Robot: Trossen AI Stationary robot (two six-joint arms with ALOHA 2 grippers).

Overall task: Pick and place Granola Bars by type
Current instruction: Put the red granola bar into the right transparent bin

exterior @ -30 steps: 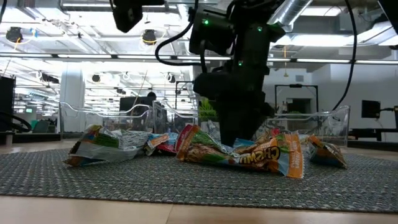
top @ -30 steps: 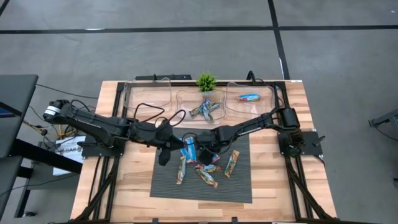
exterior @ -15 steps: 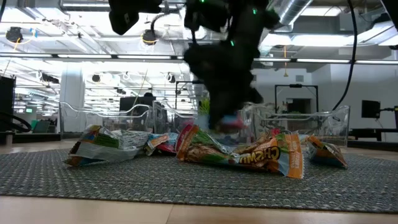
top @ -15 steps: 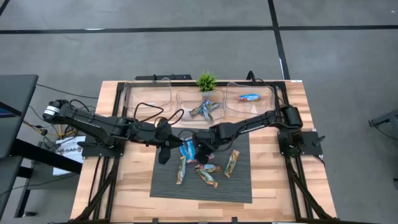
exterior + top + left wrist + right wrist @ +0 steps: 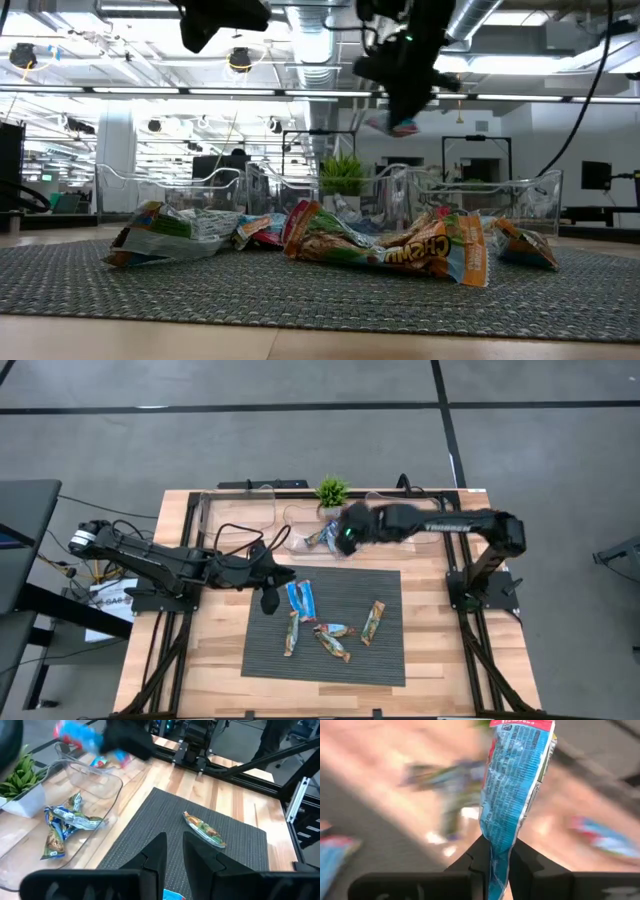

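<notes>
One blue bar [image 5: 515, 785] is pinched by its lower end between the pressed-together fingers of the right gripper [image 5: 492, 857], its wrapper standing up past the fingertips: bright blue foil with fine white print, a red band at the far end, creased and a little twisted. In the low view the same bar [image 5: 391, 124] hangs well above the mat, so the step in hand looks like the carry toward the bins. Below and just beyond this gripper lies the middle bin [image 5: 300, 518], holding a small heap of tan-green and blue-brown bars [image 5: 327, 536]. Farther to the gripper's side, the end bin [image 5: 425, 510] holds a lone blue bar [image 5: 96, 762] that appears to match the one carried. By my judgement the next move calls for a swing across to that end bin, then a release low enough that the light foil does not skid over the wall.

Back toward the table's near edge, six or so bars remain on the grey mat [image 5: 375, 660]: two blue ones [image 5: 301, 598] and a few tan-green [image 5: 373, 622]. The left gripper [image 5: 172, 855] waits high over the mat's edge beside those blue ones, fingers slightly spread and empty. Farthest off, a small green plant [image 5: 331, 490] stands behind the bins.
</notes>
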